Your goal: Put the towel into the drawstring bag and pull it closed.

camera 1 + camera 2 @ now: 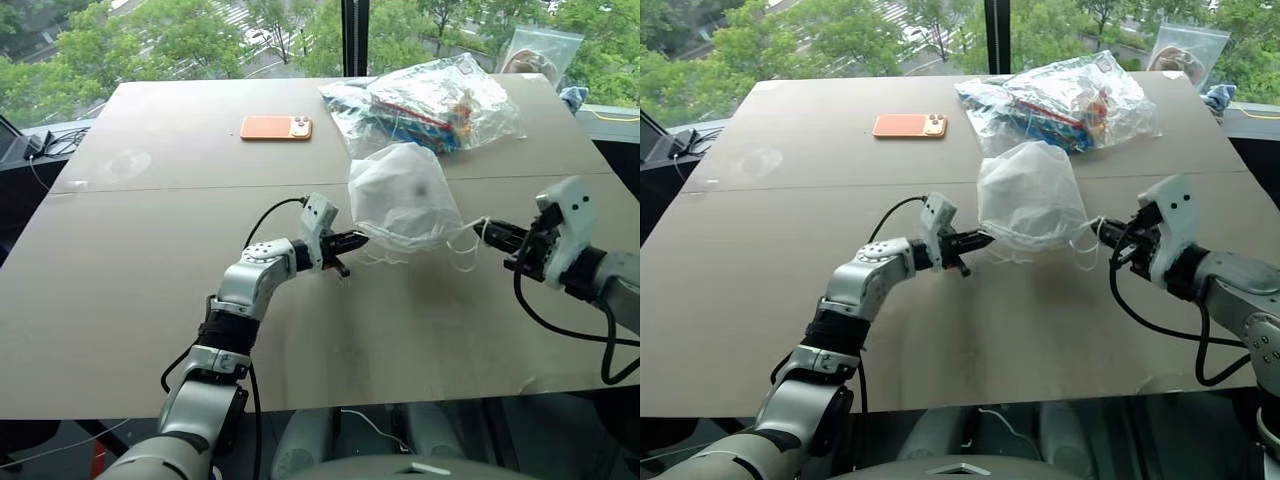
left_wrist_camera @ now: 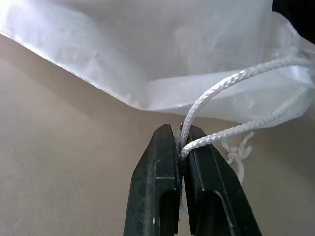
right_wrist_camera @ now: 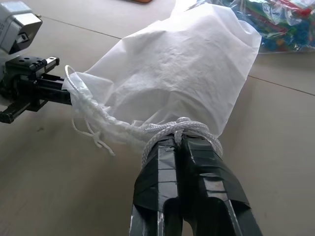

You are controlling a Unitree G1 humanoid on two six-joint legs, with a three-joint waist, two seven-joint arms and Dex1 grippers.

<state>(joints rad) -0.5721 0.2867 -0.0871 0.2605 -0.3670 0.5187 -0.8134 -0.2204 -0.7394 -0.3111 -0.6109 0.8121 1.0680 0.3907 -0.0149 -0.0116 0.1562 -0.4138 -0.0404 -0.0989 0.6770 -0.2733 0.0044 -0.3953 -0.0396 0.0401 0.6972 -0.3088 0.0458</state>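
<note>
My left gripper point(image 2: 179, 140) has its jaws pressed together on a loop of the white cord point(image 2: 231, 81), pinching it just below the hem of the drawstring bag point(image 1: 400, 200). My right gripper point(image 3: 178, 135) is clamped the same way on the cord at the bag's other side, where the strands bunch over my fingertips. The body of the bag rests on the table, reaching away from my two grippers, with its gathered mouth running along the lower edge from one gripper to the other.

The bag is puffed out and rounded, so I judge that the towel is already inside, though through the thin cloth I cannot make it out for certain. That step looks done.

What is left is the closing. The mouth is puckered along its length but not yet cinched tight, and loose ends of cord dangle from it. With a cord held on each side, pulling my grippers apart should draw it shut.

Beyond the bag lies a clear plastic bag point(image 1: 430, 100) of colourful things, and to the left of it an orange phone point(image 1: 276, 127).
</note>
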